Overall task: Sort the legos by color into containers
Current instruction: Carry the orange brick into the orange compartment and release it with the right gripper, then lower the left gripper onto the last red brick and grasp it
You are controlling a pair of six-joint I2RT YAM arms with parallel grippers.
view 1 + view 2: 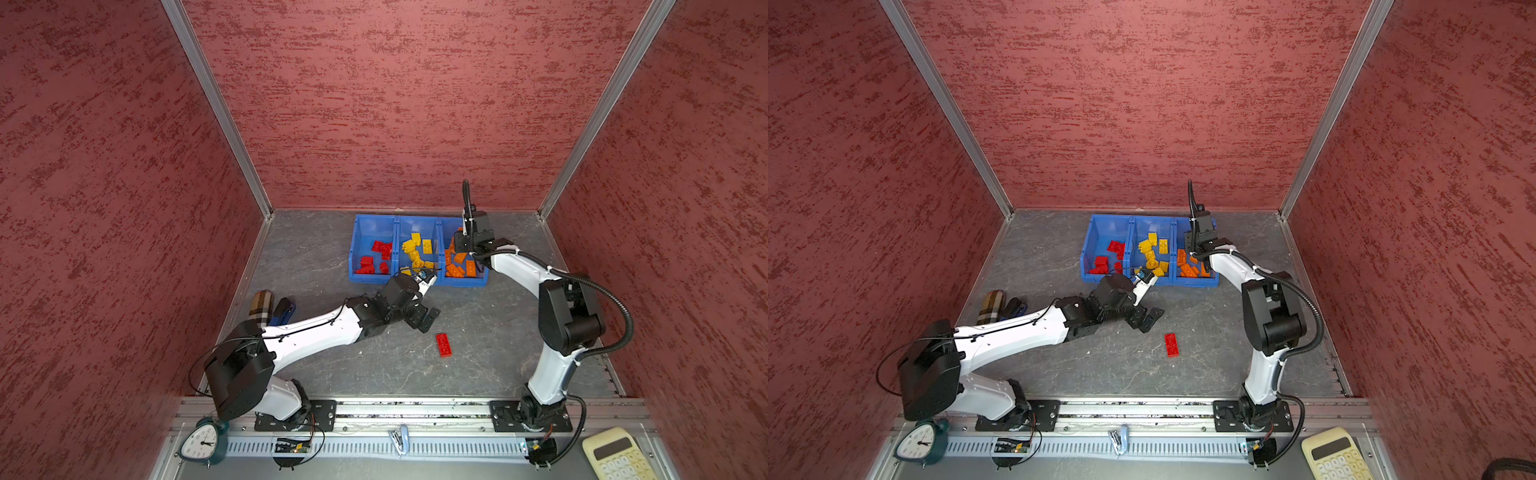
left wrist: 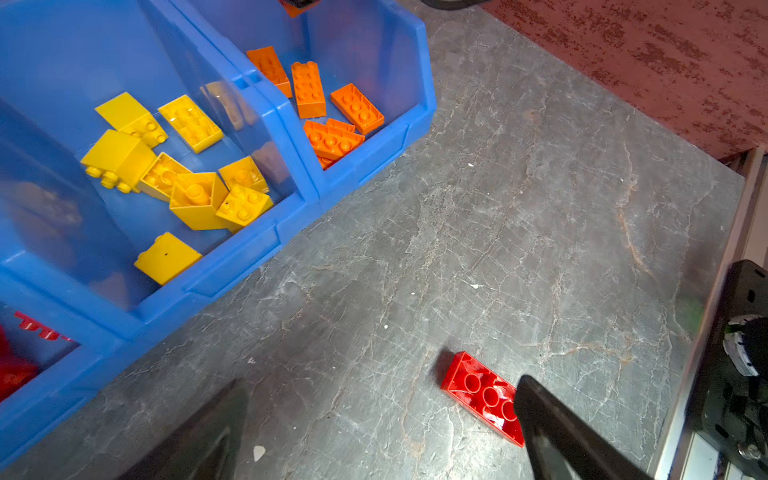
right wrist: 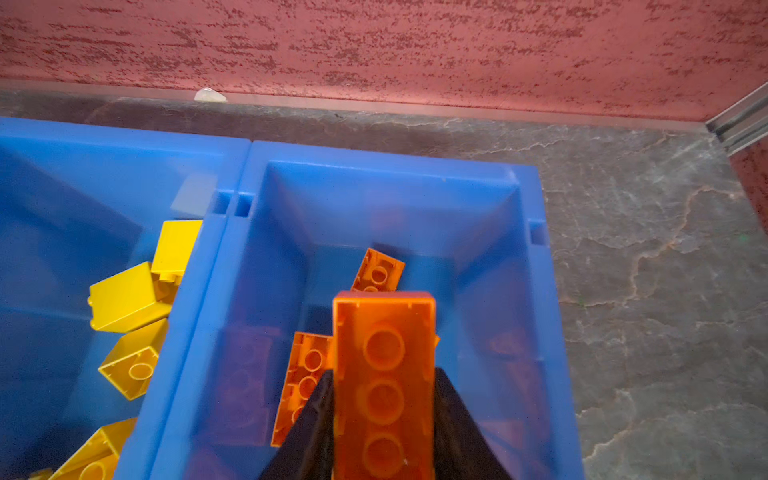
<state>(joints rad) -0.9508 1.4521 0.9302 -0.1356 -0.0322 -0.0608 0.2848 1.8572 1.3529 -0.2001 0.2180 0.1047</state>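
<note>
Legos [image 1: 417, 249] fill the containers [image 1: 374, 277] by colour at the grey tabletop's [image 1: 478, 374] back edge, red walls [image 1: 395, 104] around — one red lego [image 1: 444, 345] lies mid-surface, long axis front-to-back. Beside it the left gripper [image 2: 382, 384] gapes wide; the right gripper [image 3: 384, 372] clamps an orange lego [image 3: 384, 328] above the containers' right end.

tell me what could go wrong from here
1. The orange brick between the right fingers hangs over the orange-brick bin. Released end-on, it might bounce off the orange bricks below.
2. The open left fingers stand near the red brick on the table, not astride it. Closing there could knock it aside.
</note>
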